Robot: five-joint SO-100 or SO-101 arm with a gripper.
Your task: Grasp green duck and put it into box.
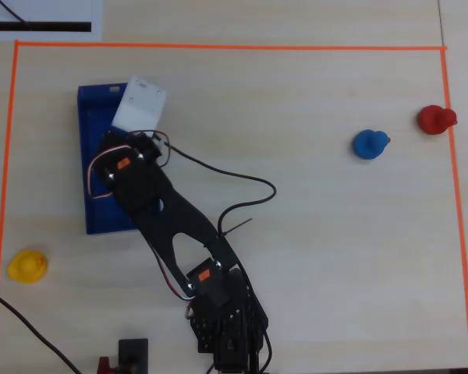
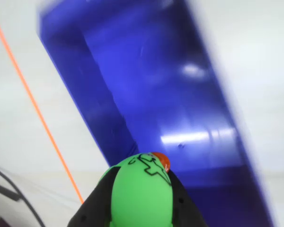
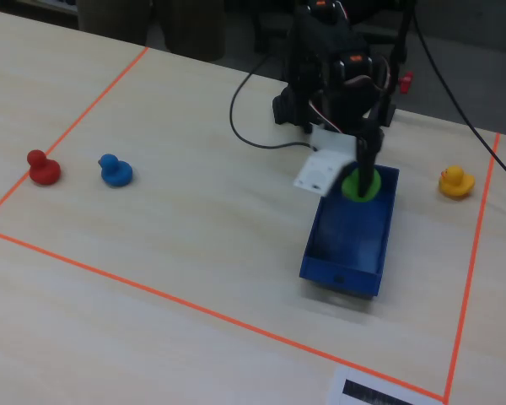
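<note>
Green duck [image 2: 141,194]: clamped between the black fingers [image 2: 98,203] of the gripper [image 3: 362,180], red-orange beak up; held above the box's far end in the fixed view
Box [image 3: 347,240]: dark blue, long, floor bare in the wrist view
Other ducks: yellow [image 1: 27,266] beside the box; blue [image 1: 370,144] and red [image 1: 435,119] well away from it

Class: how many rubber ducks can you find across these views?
4: the green duck in the gripper over the box; yellow duck, blue duck and red duck on the table.
</note>
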